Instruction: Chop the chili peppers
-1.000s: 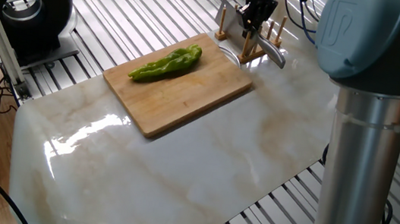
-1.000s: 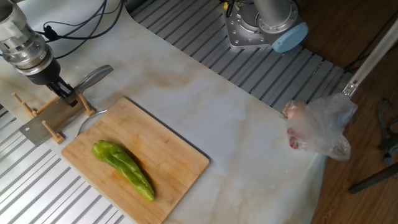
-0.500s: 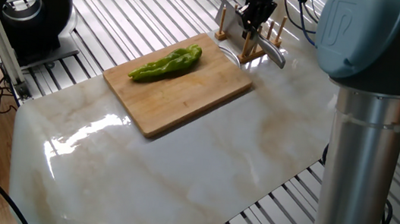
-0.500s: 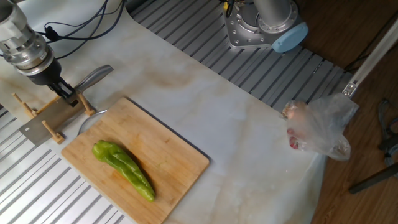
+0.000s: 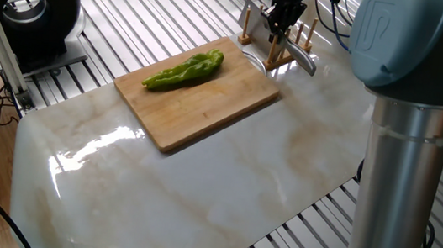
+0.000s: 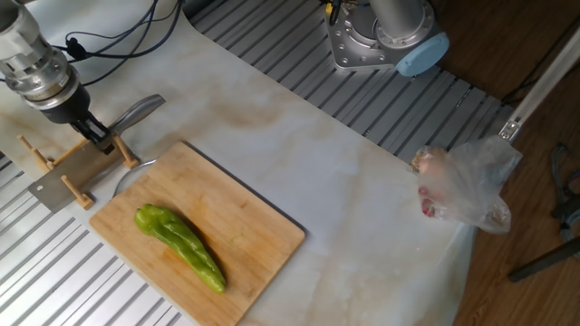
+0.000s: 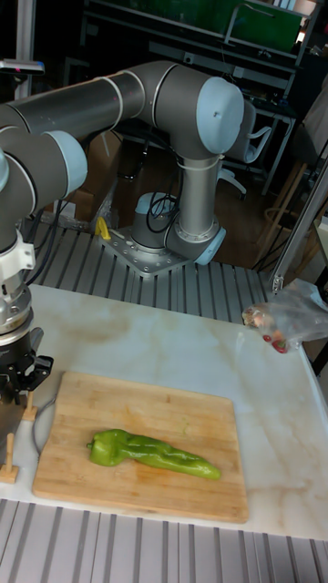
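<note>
Pepper (image 5: 184, 69) whole, uncut, lying lengthwise on board (image 5: 206, 109), toward board's far-left edge in one fixed view; tapered tip points away from the rack. Board sits on marble desk (image 5: 196, 189).

Just past board's far corner: wooden peg rack (image 6: 77, 177) holding a knife (image 6: 136, 112), blade down between pegs, metal handle sticking out beside board. Gripper (image 6: 98, 136) is down at the rack, jaws at the knife where handle meets blade; they look closed on it, but the contact is small and partly hidden, so cannot tell for sure.

Plastic bag (image 6: 462, 186) with something reddish inside, well away from board at desk's edge.

Step, as judged: fetching the knife, no chopping begun. Next move likely calls for a firm grip, a straight lift clear of the pegs, then carrying the blade over the board to the pepper.
</note>
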